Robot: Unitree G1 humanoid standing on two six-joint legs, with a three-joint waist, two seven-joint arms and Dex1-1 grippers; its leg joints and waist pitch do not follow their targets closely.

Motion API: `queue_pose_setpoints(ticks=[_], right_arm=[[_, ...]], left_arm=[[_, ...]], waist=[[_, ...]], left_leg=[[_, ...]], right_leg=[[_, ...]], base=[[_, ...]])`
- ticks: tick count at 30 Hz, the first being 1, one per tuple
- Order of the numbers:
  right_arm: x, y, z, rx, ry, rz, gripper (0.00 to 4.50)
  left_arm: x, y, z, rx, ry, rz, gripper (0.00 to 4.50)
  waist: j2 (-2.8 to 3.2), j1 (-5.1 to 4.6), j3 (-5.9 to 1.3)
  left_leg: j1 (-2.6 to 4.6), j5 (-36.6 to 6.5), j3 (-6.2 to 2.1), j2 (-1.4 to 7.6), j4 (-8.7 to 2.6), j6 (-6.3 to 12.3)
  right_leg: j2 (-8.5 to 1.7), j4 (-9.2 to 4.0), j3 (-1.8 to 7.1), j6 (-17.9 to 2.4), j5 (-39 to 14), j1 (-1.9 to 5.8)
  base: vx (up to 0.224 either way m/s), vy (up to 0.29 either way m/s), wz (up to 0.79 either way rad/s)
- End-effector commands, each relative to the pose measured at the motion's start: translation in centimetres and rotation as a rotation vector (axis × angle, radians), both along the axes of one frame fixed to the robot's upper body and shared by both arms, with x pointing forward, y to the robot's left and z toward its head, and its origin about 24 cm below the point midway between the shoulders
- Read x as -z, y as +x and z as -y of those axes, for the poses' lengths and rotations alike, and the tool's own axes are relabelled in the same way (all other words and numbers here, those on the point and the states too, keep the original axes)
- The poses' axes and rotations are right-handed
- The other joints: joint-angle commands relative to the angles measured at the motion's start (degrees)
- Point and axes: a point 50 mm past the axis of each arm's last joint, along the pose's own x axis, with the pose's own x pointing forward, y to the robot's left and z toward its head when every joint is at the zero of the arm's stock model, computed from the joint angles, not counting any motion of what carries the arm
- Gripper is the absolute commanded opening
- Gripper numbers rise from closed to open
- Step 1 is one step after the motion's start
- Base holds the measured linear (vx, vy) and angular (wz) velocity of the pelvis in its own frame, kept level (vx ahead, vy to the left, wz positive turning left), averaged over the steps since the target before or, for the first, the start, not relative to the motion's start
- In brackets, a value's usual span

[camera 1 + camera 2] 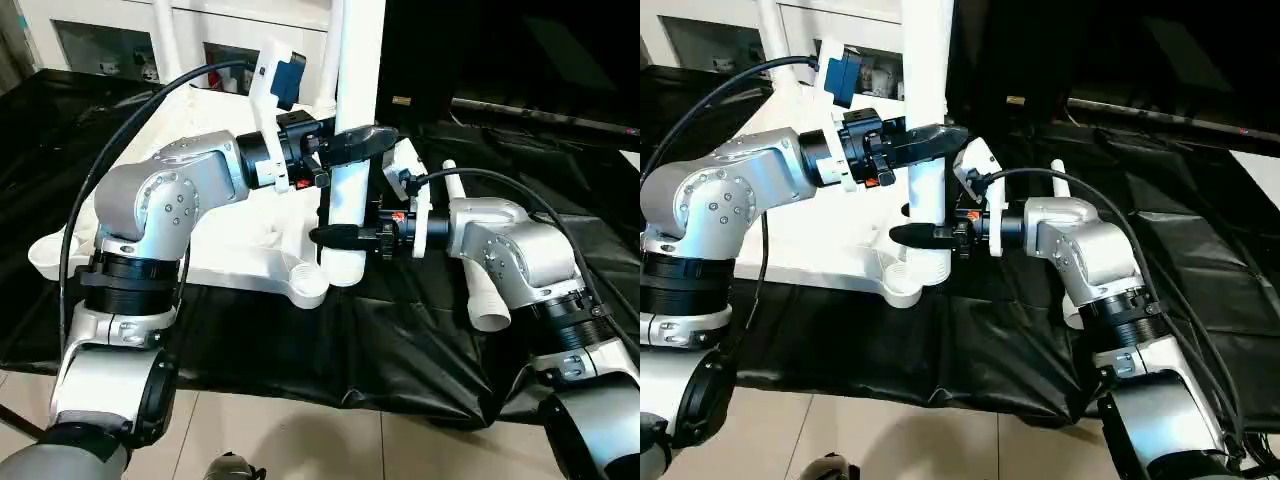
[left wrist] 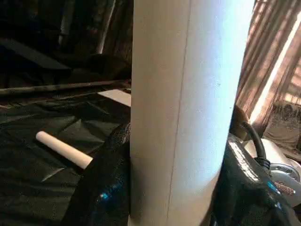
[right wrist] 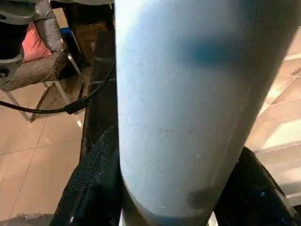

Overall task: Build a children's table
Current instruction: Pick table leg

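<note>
Your left claw [image 1: 362, 140] and right claw [image 1: 335, 236] both pinch the upright, long round white plastic leg [image 1: 350, 200] above the corner socket [image 1: 310, 285]; it looks light, stiff and slippery, so grip low.

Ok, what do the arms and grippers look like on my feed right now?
Both forearms are silver metal with rounded, bolted joint housings and black ribbed collars. A black cable loops over each arm. The left gripper and right gripper each have two black fingers; white brackets sit at the wrists, the left one carrying a blue-black module.

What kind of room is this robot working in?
Likely an indoor living space or lab set up like one: a tiled floor, a white cabinet with glass doors, and a chair with a pink cushion.
</note>
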Motion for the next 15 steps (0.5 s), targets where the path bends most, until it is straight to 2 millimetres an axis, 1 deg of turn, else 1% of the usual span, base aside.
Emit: queue_pose_setpoints(ticks=[1,2,3,4,5,6,8,10,11,12,13,15], right_arm=[[0.6,0.5,1.1,0.081,-0.014,-0.02,1.93],[0.6,0.5,1.1,0.081,-0.014,-0.02,1.93],[0.5,0.5,1.0,0.086,-0.008,-0.015,1.93],[0.5,0.5,1.0,0.086,-0.008,-0.015,1.93],[0.5,0.6,1.0,0.092,-0.003,-0.012,1.93],[0.5,0.6,0.9,0.096,0.001,-0.01,1.93],[0.4,0.6,0.9,0.107,0.011,-0.008,1.91],[0.4,0.6,0.8,0.116,0.023,-0.004,1.91],[0.3,0.6,0.8,0.125,0.038,-0.002,1.91],[0.2,0.5,0.8,0.142,0.066,0.001,1.91],[0.2,0.5,0.8,0.149,0.078,0.0,1.91],[0.0,0.5,0.8,0.174,0.121,-0.003,1.91]], left_arm=[[-0.7,-0.6,0.8,0.059,-0.003,0.028,1.84],[-0.7,-0.6,0.8,0.059,-0.003,0.028,1.84],[-0.5,-0.5,0.8,0.045,0.01,0.02,2.4],[-0.5,-0.5,0.8,0.045,0.01,0.02,2.54],[-0.4,-0.3,0.7,0.024,0.01,0.004,2.61],[-0.3,-0.2,0.7,0.015,0.007,0.001,2.61],[-0.4,0.1,0.5,-0.017,-0.008,0.003,2.9],[-0.4,0.3,0.4,-0.043,-0.019,0.016,2.99],[-0.5,0.4,0.3,-0.062,-0.026,0.027,3.06],[-0.6,0.6,0.2,-0.099,-0.039,0.051,3.06],[-0.7,0.6,0.2,-0.104,-0.056,0.051,3.09],[-1.1,0.6,0.1,-0.115,-0.127,0.043,3.09]], waist=[[0.4,0.09,-4.59],[0.44,0.11,-4.6],[0.63,0.16,-4.6],[0.55,0.08,-4.6],[0.57,0.09,-4.57],[0.46,0.11,-4.57],[0.55,0.12,-4.56],[0.46,0.18,-4.6],[0.54,0.23,-4.63],[0.79,0.18,-4.64],[0.63,0.14,-4.68],[0.67,0.14,-4.74]], left_leg=[[1.05,-9.0,-0.02,0.94,-3.77,-2.08],[1.06,-8.9,-0.01,0.94,-3.77,-2.09],[1.07,-9.0,-0.06,0.96,-3.79,-2.2],[1.06,-9.2,-0.03,0.95,-3.79,-2.24],[1.12,-9.2,-0.01,0.98,-3.8,-2.43],[1.13,-9.2,0.01,0.99,-3.8,-2.49],[1.08,-9.6,-0.02,0.96,-3.84,-2.55],[1.02,-9.4,-0.02,0.9,-3.8,-2.49],[1.05,-9.2,-0.04,0.91,-3.79,-2.46],[1.04,-9.2,-0.07,0.94,-3.82,-2.51],[1.01,-9.2,-0.11,0.96,-3.82,-2.53],[1.05,-8.9,-0.06,0.97,-3.73,-2.49]], right_leg=[[-3.45,-3.8,2.36,-10.6,-6.3,3.33],[-3.46,-3.79,2.37,-10.7,-6.3,3.35],[-3.48,-3.76,2.35,-10.6,-6.3,3.33],[-3.46,-3.79,2.36,-10.7,-6.2,3.31],[-3.43,-3.79,2.37,-10.7,-6.3,3.24],[-3.47,-3.83,2.38,-10.8,-6.3,3.27],[-3.47,-3.86,2.36,-10.6,-6.7,3.33],[-3.51,-3.9,2.38,-10.5,-6.5,3.4],[-3.5,-3.87,2.38,-10.4,-6.3,3.39],[-3.48,-3.91,2.41,-10.4,-5.9,3.36],[-3.46,-3.83,2.37,-10.4,-5.3,3.45],[-3.5,-3.71,2.34,-11.1,-4.2,3.46]], base=[[0.0,0.0,0.0],[0.0,0.0,0.0],[0.0,0.0,0.0],[0.0,0.0,0.0],[0.0,0.0,0.0],[0.0,0.0,0.0],[0.0,0.0,0.0],[0.0,0.0,0.0],[0.0,0.0,0.0],[0.0,0.0,0.0],[0.0,0.0,0.0],[0.0,0.0,0.0]])
